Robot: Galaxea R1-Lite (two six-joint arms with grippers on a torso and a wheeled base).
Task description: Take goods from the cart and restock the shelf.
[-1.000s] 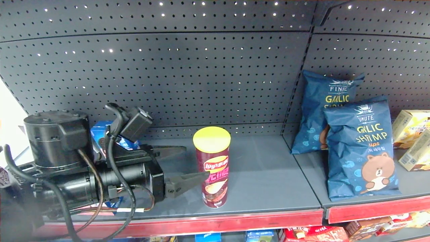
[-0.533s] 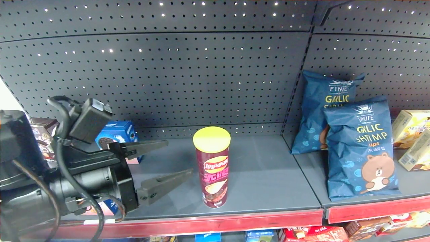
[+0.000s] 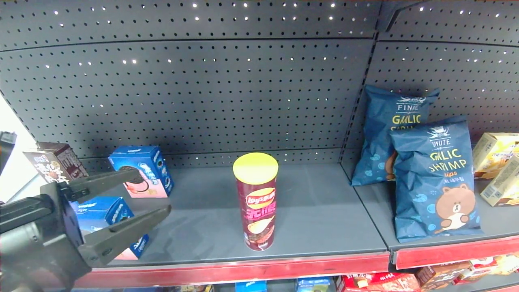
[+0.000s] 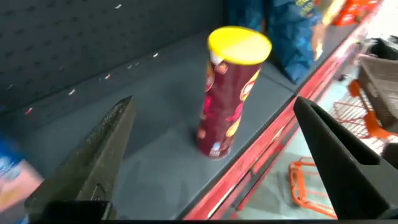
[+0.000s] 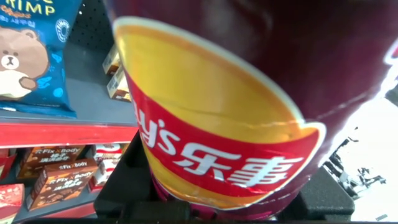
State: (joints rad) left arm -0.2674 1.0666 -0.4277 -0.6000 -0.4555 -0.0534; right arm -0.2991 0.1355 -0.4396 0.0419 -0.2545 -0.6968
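- Head view: one chip can (image 3: 256, 201) stands upright on the shelf (image 3: 324, 211). It is close to the red front edge and about midway along this bay, yellow lid up and label facing out.
- The left gripper (image 3: 153, 191) hangs off the shelf's left front corner with its jaws spread wide and nothing between them. It is well apart from the can.
- Blue cookie boxes (image 3: 142, 171) and a brown box (image 3: 54, 162) sit at the shelf's left end. Blue snack bags (image 3: 436, 178) lean on the back panel in the next bay to the right.
- Right wrist view: a second chip can (image 5: 236, 124) sits right against the camera in the right gripper (image 5: 214, 208), in front of the shelving and off any surface. It is judged to be gripped.
- Left wrist view: an orange wire cart (image 4: 360, 106) is below and beyond the front edge.
- Step in hand, as a judgement: the first can is placed and the left arm is free, so the second can goes next.
- The next move calls for the right arm to bring its can upright over bare shelf beside the standing one. It must set the can down flat behind the front edge without knocking its neighbour.
- Risk: a tall, narrow can tips easily if it is nudged or released at a tilt.
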